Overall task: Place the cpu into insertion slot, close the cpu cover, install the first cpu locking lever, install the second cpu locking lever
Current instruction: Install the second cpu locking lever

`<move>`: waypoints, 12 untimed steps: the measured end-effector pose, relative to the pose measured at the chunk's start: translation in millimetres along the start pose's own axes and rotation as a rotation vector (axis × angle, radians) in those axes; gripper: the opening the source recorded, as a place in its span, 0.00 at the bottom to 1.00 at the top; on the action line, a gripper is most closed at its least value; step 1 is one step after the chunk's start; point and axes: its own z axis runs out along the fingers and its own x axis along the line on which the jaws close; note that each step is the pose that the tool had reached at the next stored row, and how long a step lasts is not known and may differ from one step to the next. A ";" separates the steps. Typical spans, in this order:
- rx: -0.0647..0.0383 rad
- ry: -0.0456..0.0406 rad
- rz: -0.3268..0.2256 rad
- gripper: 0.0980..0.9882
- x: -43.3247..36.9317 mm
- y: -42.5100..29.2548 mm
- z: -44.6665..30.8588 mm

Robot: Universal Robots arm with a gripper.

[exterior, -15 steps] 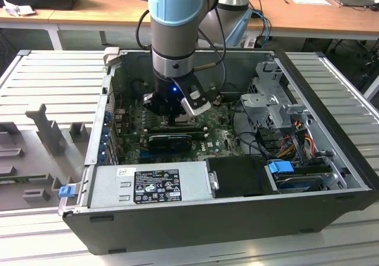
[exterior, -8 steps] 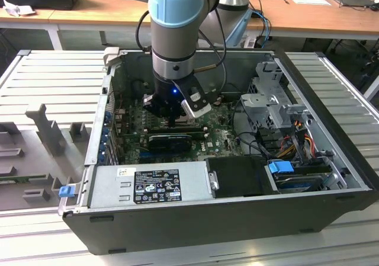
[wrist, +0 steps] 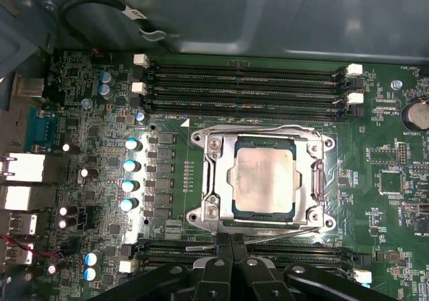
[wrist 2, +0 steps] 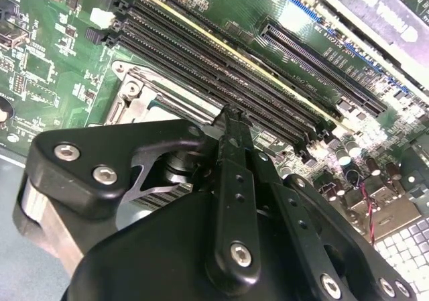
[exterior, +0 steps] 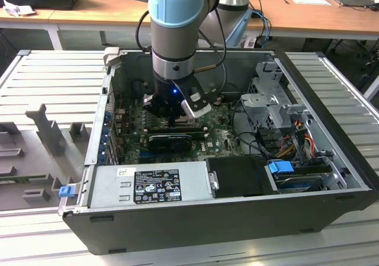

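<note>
- End effector [exterior: 173, 119] lowered inside an open PC case [exterior: 331, 159], over the motherboard [exterior: 219, 138] in the exterior view.
- In the first wrist view, fingertips [wrist: 231, 244] pressed together with no gap, tips at the socket's near edge, just beside a thin lever [wrist: 268, 230] running along that edge; nothing seen clamped between them.
- In the second wrist view, same narrow black finger [wrist 2: 233, 137] reaching toward the socket's corner [wrist 2: 134, 86], next to the long memory slots [wrist 2: 221, 66].
- Cpu [wrist: 261, 175] seated flat in the insertion slot [wrist: 209, 155], pale face up, framed by the socket.
- Cpu cover [wrist: 305, 173] lying down around the chip, its window showing the chip's face.
- Second lever [wrist: 268, 129] visible along the far edge of the socket; cannot tell whether either lever is hooked.
- Four memory slots [wrist: 248, 86] beyond the socket, white clips [wrist: 354, 70] at their ends.
- Row of blue-topped capacitors [wrist: 131, 167] beside the socket.
- In the exterior view, power supply [exterior: 151, 184] along the case's near wall, drive cage [exterior: 272, 97] toward the exterior view's right.
- Case resting on a ribbed grey table [exterior: 53, 82]; wooden desk [exterior: 95, 8] behind.
</note>
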 end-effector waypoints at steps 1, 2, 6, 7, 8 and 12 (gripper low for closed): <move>-0.001 0.0000 0.000 0.01 0.1 -0.2 0.0; -0.002 0.0000 0.000 0.01 0.1 -0.3 0.0; -0.008 -0.0001 -0.001 0.01 1.3 -3.2 -0.4; -0.011 0.0001 -0.003 0.01 3.4 -3.8 -0.5; -0.011 0.0002 -0.004 0.01 4.2 -3.9 -0.5; -0.017 0.0019 -0.017 0.01 11.1 -3.9 -0.2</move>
